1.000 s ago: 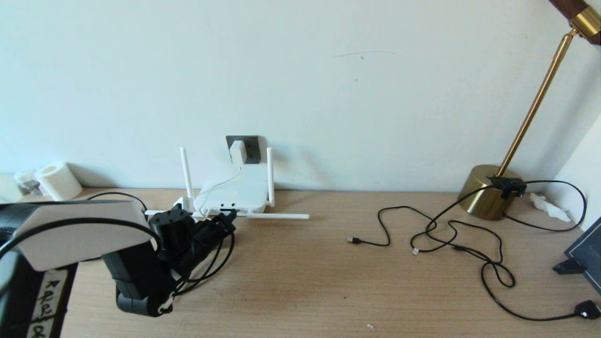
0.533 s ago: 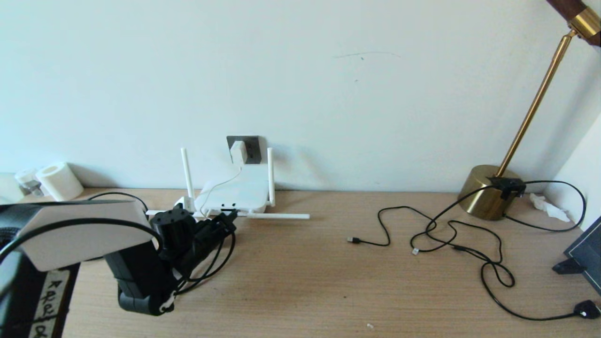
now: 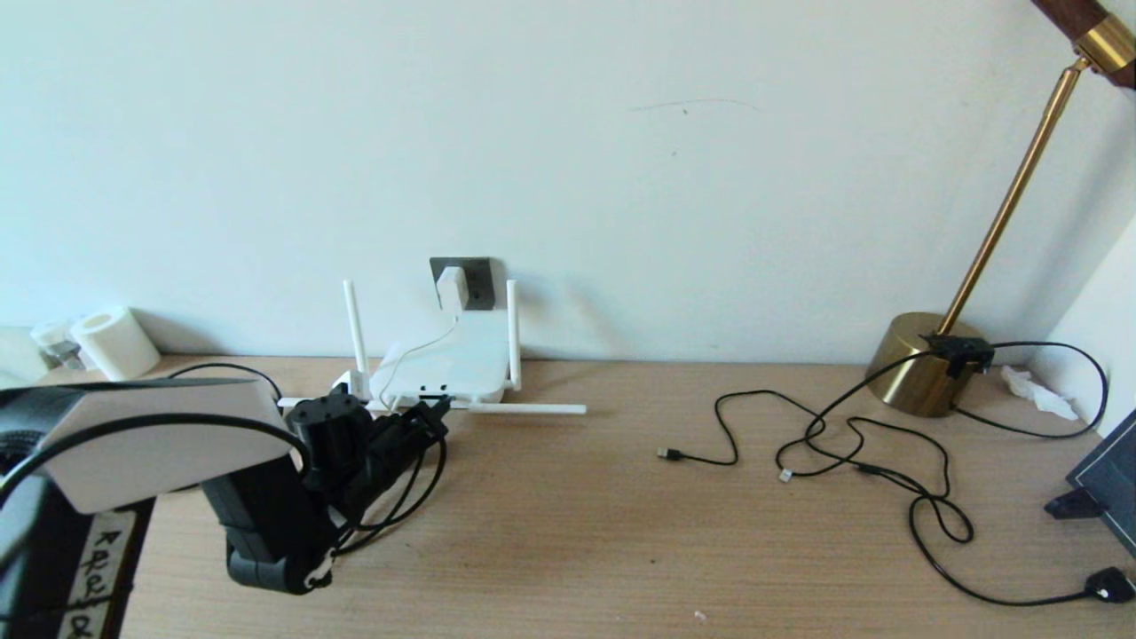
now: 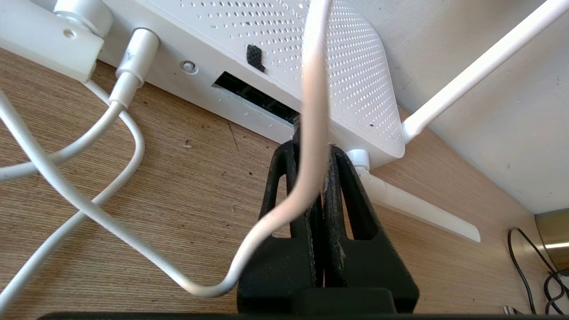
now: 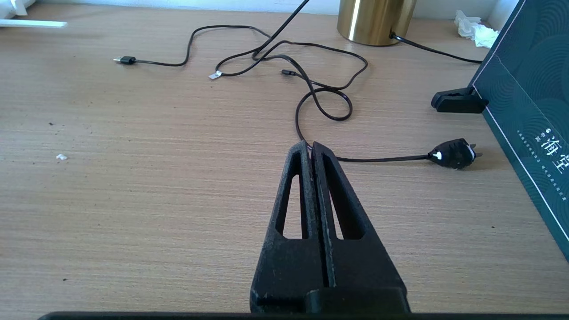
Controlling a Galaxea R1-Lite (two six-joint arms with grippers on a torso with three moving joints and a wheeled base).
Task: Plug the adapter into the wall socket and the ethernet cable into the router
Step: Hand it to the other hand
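The left gripper (image 4: 311, 146), fingers pinched on the black ethernet cable's connector (image 3: 433, 410), is sitting at the flat white router's (image 3: 448, 359) dark port row, the thin white adapter cord (image 4: 311, 89) draping across it. The right gripper (image 5: 310, 149), closed and empty, is hanging above loose thin black cords (image 5: 324, 95).

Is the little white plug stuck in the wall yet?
Yes, in. The adapter sits against the wall socket, its thin cord hanging down over the router.
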